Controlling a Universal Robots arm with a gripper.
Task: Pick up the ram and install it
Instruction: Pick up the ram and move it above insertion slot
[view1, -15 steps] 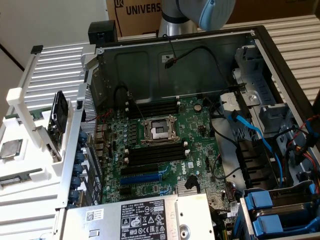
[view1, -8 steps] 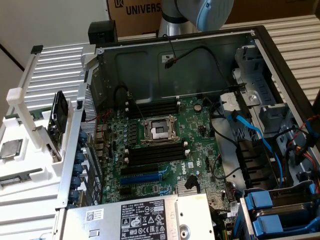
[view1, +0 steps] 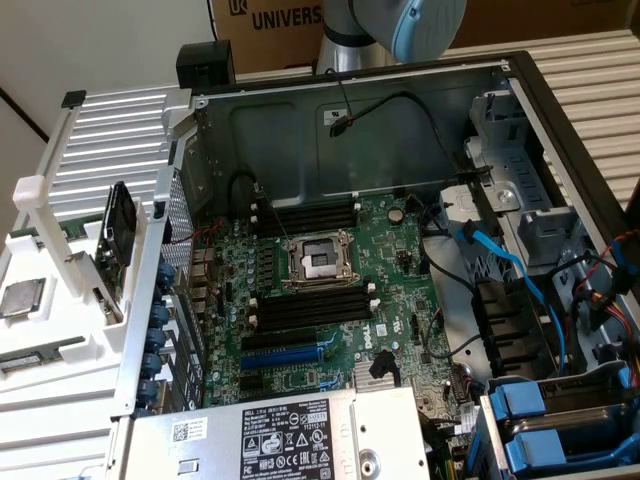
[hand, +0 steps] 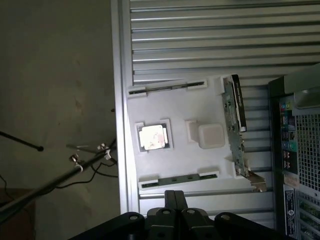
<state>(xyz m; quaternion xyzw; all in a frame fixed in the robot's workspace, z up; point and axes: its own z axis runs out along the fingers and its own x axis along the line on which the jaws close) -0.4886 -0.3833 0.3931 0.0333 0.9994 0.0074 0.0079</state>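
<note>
A ribbed aluminium bench (hand: 200, 30) carries the whole set-up, with a dim floor beyond its edge in the wrist view. Closest to the wrist camera, the black hand (hand: 175, 195) is clenched, its fingers pressed together with nothing between them, hanging clear above the bench. Nearest to it is the ram (hand: 175, 178), a long, narrow green stick lying flat in clips along one edge of a white tray (hand: 175, 110), apart from the fingers. Further into the tray sits a square silver processor chip (hand: 152, 136) in its own recess, with a rounded white block (hand: 210, 135) beside it. At the tray's opposite edge, a second thin stick (hand: 166, 86) rests in matching clips. An expansion card (hand: 235, 120) stands on edge along the side of the tray that faces the open computer case (hand: 300, 150). In the exterior view the case lies on its side on the exterior view's right of the tray, showing a green motherboard (view1: 400, 265) with a processor socket (view1: 320, 262) set between two banks of black memory slots (view1: 310, 305). Behind the case rises the robot arm (view1: 400, 25), in front of a cardboard box (view1: 270, 30).
</note>
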